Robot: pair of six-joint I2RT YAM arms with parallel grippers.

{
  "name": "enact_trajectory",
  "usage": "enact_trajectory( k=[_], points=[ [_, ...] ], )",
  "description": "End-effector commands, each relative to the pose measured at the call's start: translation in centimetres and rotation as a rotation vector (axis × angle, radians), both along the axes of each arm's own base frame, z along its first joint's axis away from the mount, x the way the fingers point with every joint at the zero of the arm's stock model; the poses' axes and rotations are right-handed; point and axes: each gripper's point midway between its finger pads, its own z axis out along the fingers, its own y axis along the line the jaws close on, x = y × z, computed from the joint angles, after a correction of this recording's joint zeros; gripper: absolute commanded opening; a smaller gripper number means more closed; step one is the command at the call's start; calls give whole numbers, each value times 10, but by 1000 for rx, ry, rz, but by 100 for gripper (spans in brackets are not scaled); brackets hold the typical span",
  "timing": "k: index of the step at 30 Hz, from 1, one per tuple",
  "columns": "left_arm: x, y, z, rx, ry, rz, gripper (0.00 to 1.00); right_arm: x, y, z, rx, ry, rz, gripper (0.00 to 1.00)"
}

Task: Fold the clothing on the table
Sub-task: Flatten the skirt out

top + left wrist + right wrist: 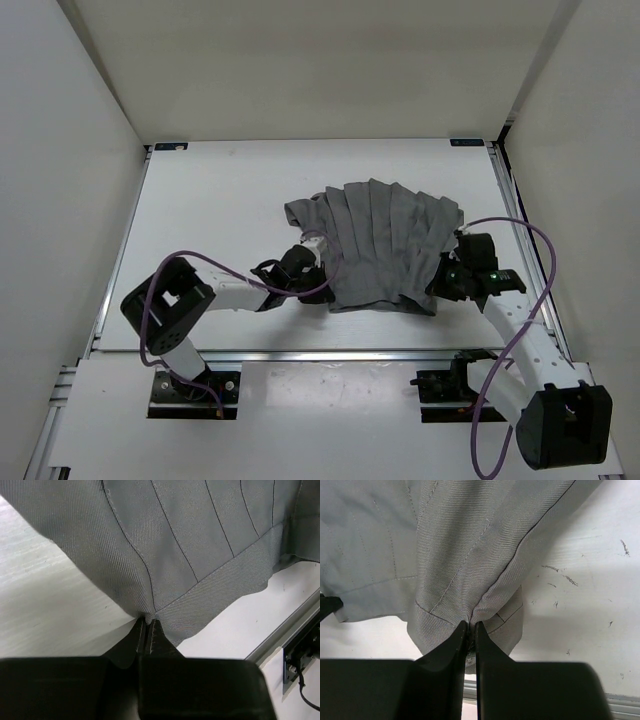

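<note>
Nearest, at the bottom of the top view: two arm bases (pixel 190 385) bolted to a silver rail (pixel 330 355), with purple cables (pixel 200 262) looping over both arms. Beyond the rail, a white tabletop (pixel 220 210), flat and matt, framed by more metal rail on the left and right sides. Around it, plain white walls (pixel 60 120) on three sides.

On the right half of the tabletop, toward the near edge: the clothing (pixel 385 240), medium grey, with parallel pleats fanning out toward the far side, a little bunched at its far-left corner. Left gripper (pixel 148 622) pressed together on the near-left hem of the clothing, pinching a small peak of fabric. Right gripper (pixel 470 625) likewise closed, pinching the near-right corner, with fabric gathered into folds at the fingers.

Seen from the left wrist: fine twill weave, dark stitched pleat lines, a hem band raised slightly off the surface with shadow below. Seen only from the right wrist: small dark scuff marks (pixel 560 575) on the tabletop beside the cloth. Seen only from above: the whole outline of the clothing, with both arms reaching inward to its two near corners.
</note>
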Motion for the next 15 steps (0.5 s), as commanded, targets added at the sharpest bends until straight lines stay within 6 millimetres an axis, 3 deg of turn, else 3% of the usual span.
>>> enact_trajectory(
  k=[1, 2, 4, 6, 9, 10, 15],
  points=[
    [5, 3, 7, 36, -19, -21, 0, 16, 1, 16, 6, -74, 17, 0],
    [13, 10, 11, 55, -28, -1, 0, 21, -2, 20, -4, -84, 17, 0],
    [34, 19, 37, 49, -95, 29, 0, 28, -10, 23, -21, -88, -1, 0],
    [59, 48, 66, 55, -156, 120, 0, 38, -22, 30, -35, -106, -30, 0],
    [74, 83, 91, 64, -222, 201, 0, 50, -40, 40, -61, -135, -75, 0],
    [75, 97, 94, 74, -233, 235, 0, 49, -43, 39, -59, -125, -85, 0],
    [68, 123, 89, 68, -237, 274, 0, 48, -31, 32, -42, -105, -62, 1]
  ],
)
